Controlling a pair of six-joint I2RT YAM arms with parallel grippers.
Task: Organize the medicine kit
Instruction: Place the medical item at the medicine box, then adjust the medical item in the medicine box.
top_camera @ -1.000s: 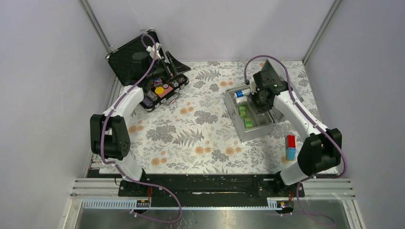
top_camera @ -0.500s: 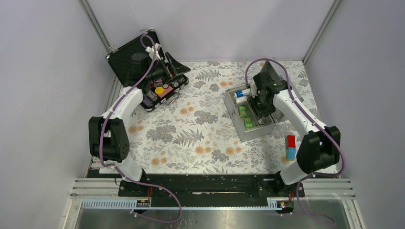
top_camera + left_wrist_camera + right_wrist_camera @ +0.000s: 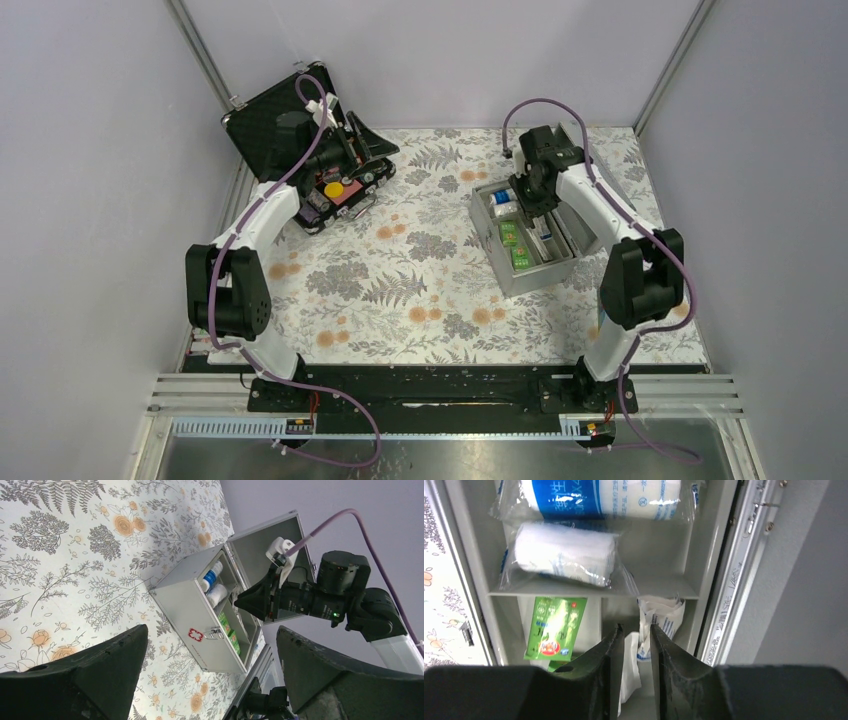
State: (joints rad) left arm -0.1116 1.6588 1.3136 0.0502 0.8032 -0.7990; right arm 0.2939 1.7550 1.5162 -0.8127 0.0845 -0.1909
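Top view: silver-grey sheet-metal medicine kit, boxy, hinged lid open, sits on the floral-print table cover. The black foam-lined case, lid up, is well left of the kit. The right gripper is over the kit's open top. The left gripper is at the black case, well apart from the kit. 2 green packets show inside the kit.

Left wrist view: the left gripper's matte black jaws are spread wide with nothing between them. The kit's front wall has 1 red-cross sticker and 1 metal latch. Flat lid is swung back.

Right wrist view: kit interior is smooth grey metal with dividers. It holds 2 white rolls in clear crinkly wrap, one blue-printed and one plain, plus 2 glossy green packets and 1 white blue-printed sachet. The right jaws have only a narrow gap, and a white packet shows in it. Can't tell if it's pinched.
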